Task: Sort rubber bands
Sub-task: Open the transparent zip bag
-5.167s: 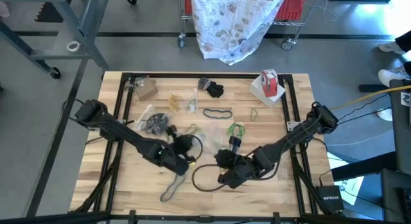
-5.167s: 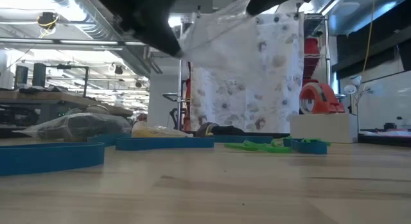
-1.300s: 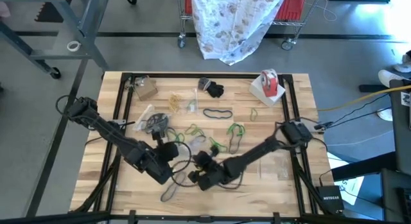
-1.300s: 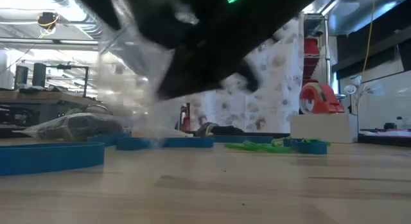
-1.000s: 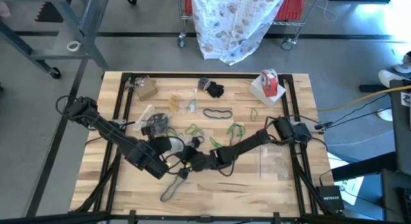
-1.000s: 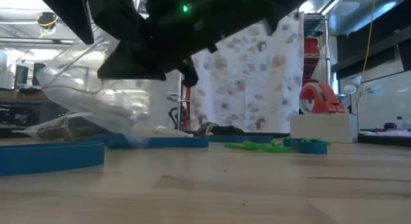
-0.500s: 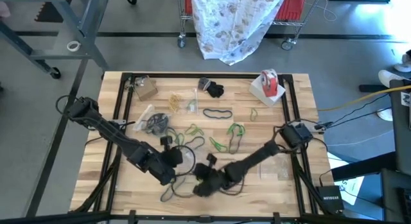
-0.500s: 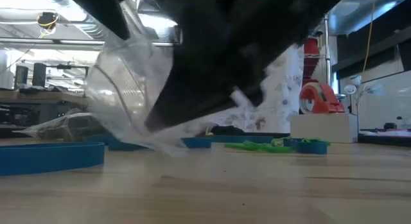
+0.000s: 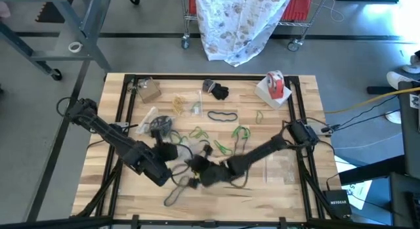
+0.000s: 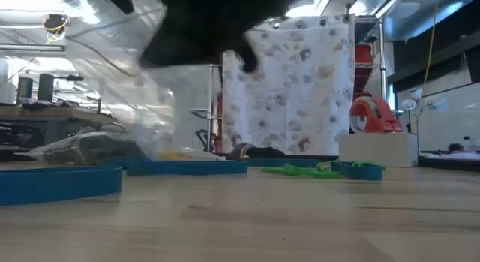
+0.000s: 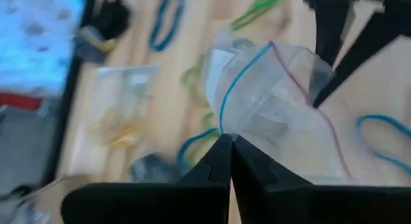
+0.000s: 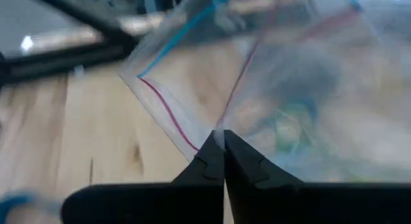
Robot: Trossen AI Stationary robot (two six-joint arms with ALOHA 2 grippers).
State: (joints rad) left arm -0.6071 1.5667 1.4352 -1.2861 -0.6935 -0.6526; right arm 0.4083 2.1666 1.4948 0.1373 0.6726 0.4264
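A clear zip bag (image 11: 276, 89) with a blue and a red strip along its mouth hangs above the table's near middle, between my two grippers. My left gripper (image 11: 226, 139) and my right gripper (image 12: 219, 135) are each shut on its rim. In the low view the bag (image 10: 127, 74) hangs from the dark arms overhead. Loose rubber bands lie flat on the wood: green ones (image 9: 241, 132), a dark one (image 9: 222, 115), a large loop (image 9: 174, 193) near the front edge, and teal ones (image 10: 191, 167) in the low view. My left gripper pinches the bag's mouth edge at the blue strip (image 11: 221, 121) between its two shut fingers, slanting down from the table's left. The bag bulges open beyond the fingers, held up off the wood. My right gripper pinches the bag's mouth edge at the red strip (image 12: 217, 126) between its shut fingers, reaching in from the table's right at a shallow downward slant. The film spreads away from the fingers, creased, held above the table.
A red-and-white tape roll (image 9: 275, 84) stands on a white block at the far right. Other clear bags lie at the far left (image 9: 156, 124), the far middle (image 9: 178, 104) and the right (image 9: 282, 166). A black bunch (image 9: 219, 92) lies at the far edge.
My left gripper has risen with the bag, and my right gripper has come down. The bag, which sagged low over the table half a second ago, now hangs higher. My left gripper has rolled at the wrist. Both stay shut on the bag.
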